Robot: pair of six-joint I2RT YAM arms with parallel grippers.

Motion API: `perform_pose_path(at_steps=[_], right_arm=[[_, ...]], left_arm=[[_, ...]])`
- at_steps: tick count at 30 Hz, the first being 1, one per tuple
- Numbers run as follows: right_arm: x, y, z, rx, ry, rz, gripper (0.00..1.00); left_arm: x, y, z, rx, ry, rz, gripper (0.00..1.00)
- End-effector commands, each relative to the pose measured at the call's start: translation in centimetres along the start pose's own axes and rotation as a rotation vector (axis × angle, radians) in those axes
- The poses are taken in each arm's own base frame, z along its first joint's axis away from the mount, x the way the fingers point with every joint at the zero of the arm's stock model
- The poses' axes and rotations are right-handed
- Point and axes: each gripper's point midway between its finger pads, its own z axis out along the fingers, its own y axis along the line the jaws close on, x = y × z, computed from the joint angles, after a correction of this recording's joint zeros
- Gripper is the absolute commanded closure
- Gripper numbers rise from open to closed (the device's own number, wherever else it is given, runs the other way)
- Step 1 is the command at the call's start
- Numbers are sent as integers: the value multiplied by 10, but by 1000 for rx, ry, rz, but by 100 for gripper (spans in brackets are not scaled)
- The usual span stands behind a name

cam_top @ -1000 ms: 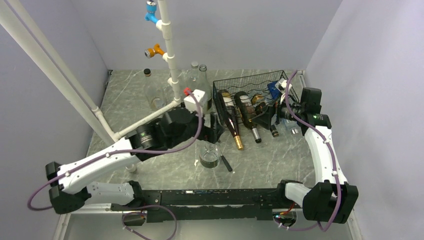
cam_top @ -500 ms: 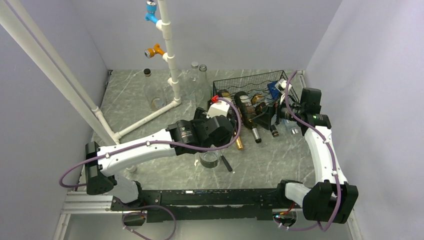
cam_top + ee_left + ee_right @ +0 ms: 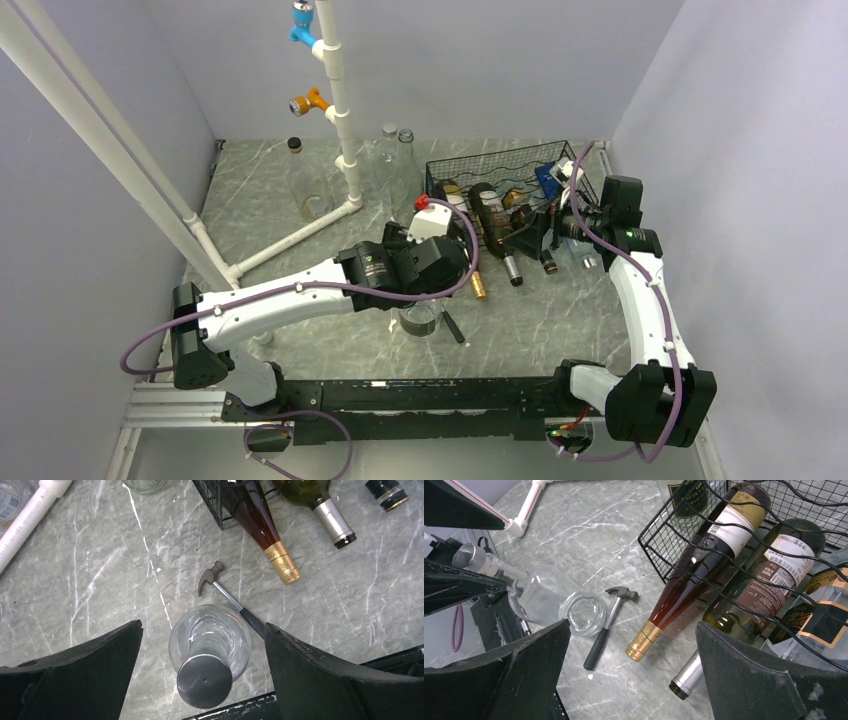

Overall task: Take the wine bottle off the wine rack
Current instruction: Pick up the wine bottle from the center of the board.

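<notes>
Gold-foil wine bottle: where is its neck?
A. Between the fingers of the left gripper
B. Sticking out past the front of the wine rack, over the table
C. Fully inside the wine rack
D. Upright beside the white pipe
B: the gold-foil wine bottle lies in the wine rack, and its neck reaches past the rack's front edge over the table.

Bottles (image 3: 724, 530) lie in the rack (image 3: 500, 165), necks sticking out its front. A hammer (image 3: 225, 590) and a flask (image 3: 220, 630) sit before the rack's left corner.

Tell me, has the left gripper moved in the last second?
Yes. In the top view the left gripper came down, toward the flask.
</notes>
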Motion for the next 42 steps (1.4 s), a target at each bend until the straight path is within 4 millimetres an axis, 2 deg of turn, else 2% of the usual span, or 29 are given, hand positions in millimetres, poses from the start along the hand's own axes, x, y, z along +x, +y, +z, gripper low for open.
perform_pose_path(at_steps=[1,13,19,30,36,42], right_arm=[[-9,3,-2,-8,-34,-56,1],[-9,2,-2,-7,-32,-55,1],[-8,2,-2,-6,-30,-54,1],[-8,1,-2,-6,-29,-52,1],[-8,1,-2,-5,-28,-53,1],[-8,1,-2,-4,-29,-55,1]], left_arm=[[7,0,-3,3,20,-45,4],[24,-2,-3,-9,80,-62,19],[30,-5,-1,-1,101,-49,29],[34,-6,2,-3,113,-38,33],[35,-6,2,1,114,-39,41],[37,-5,3,-6,113,-40,43]])
